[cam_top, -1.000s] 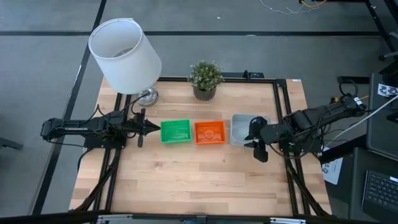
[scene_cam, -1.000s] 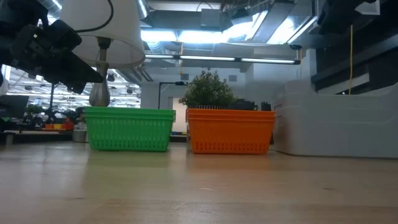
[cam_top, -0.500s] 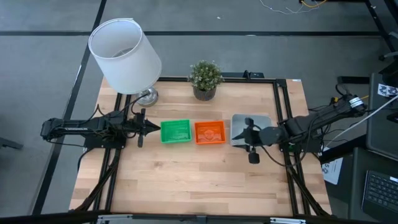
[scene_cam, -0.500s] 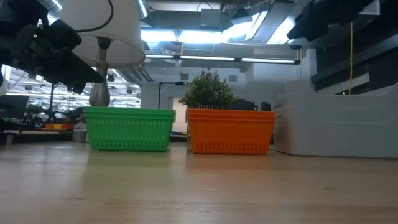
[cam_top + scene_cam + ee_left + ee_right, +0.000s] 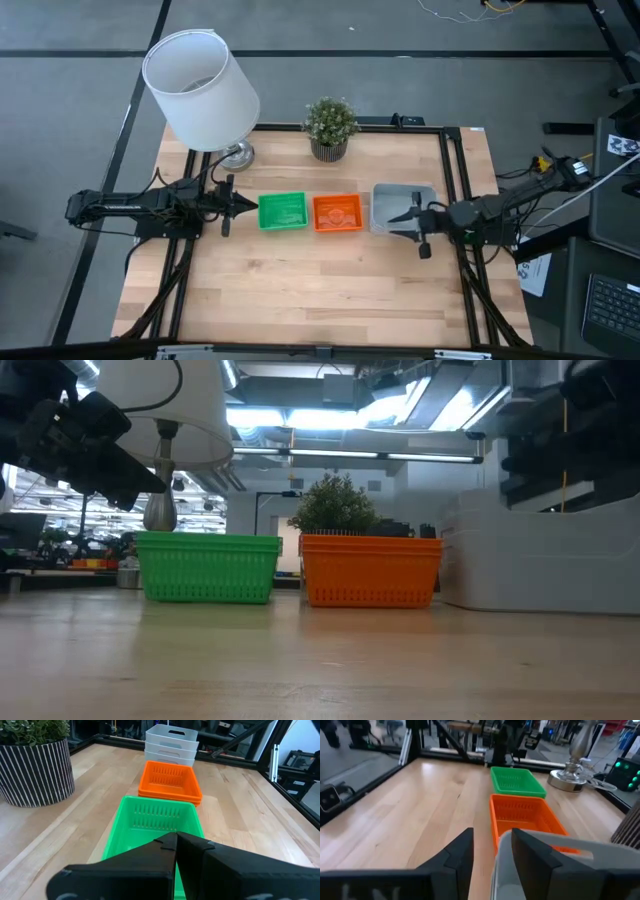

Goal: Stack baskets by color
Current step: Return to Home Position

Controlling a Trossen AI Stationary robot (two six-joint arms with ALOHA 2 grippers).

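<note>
Looking down on the worktop (image 5: 320, 290) now: three basket piles in a row across the middle. That's green stack (image 5: 283, 211) on the left, orange stack (image 5: 337, 213) in the centre and grey stack (image 5: 385, 200) on the right. Green and orange sit just beside each other, w/ only a thin gap, and same again btw orange and grey. All three stand flat and upright, long sides lined up. From table height the green and orange walls look about level, the grey one a bit taller. The left wrist cam shows layered rims on the grey pile; can't count the layers in the green one. The left tool (image 5: 238, 203) hovers just off the green stack's left end, fingers clenched together w/ nothing btw them, arm stretched in from the left edge. The right tool (image 5: 492, 832) is over the near right part of the grey stack. Its fingers are spread apart and released, gripping nothing, w/ the grey rim and the orange pile showing through the gap. At the back edge, the potted plant (image 5: 330, 125) stands behind the orange pile. The big white lampshade (image 5: 200, 90) looms over the back-left corner, w/ its metal lamp base (image 5: 237, 155) just behind the left arm.
</note>
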